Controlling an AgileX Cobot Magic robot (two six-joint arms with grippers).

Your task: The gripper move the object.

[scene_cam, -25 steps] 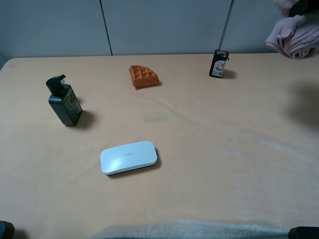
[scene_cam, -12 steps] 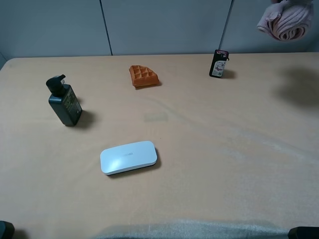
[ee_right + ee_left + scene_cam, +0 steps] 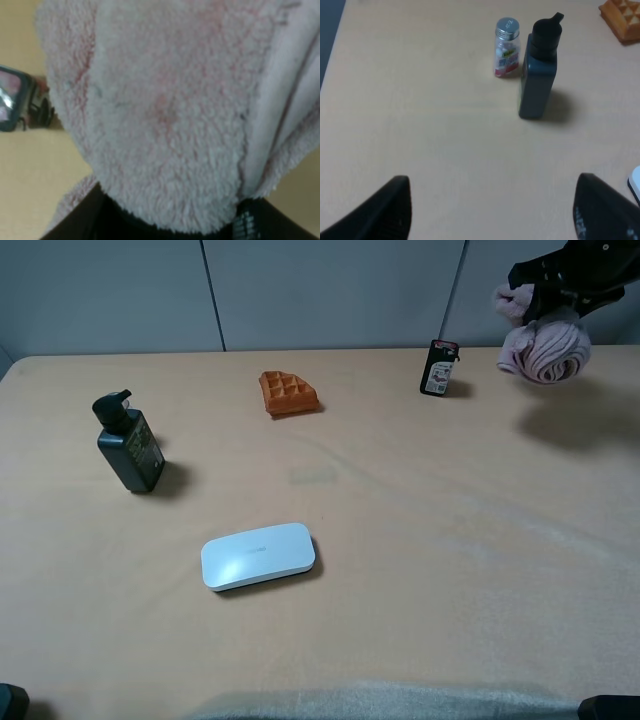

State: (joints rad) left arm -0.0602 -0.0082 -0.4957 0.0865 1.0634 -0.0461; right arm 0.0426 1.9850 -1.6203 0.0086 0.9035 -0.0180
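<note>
My right gripper (image 3: pixel 555 302) is at the far right of the exterior view, shut on the dusty-pink rolled towel (image 3: pixel 545 345), and holds it in the air above the table's back right, right of a small dark bottle (image 3: pixel 438 367). In the right wrist view the towel (image 3: pixel 165 100) fills most of the picture and the fingers show at the bottom edge. My left gripper (image 3: pixel 492 210) is open and empty; its dark fingertips (image 3: pixel 385 212) show low over bare table, short of a black pump bottle (image 3: pixel 539 70).
A black pump bottle (image 3: pixel 128 443) stands at the left, with a small clear pill bottle (image 3: pixel 507 47) next to it in the left wrist view. An orange waffle (image 3: pixel 288 393) lies at the back middle. A white rounded case (image 3: pixel 258 555) lies front centre.
My right gripper has carried the towel leftward and down from the top right corner toward the table; its shadow on the table has moved left with it. The left arm has not moved.
</note>
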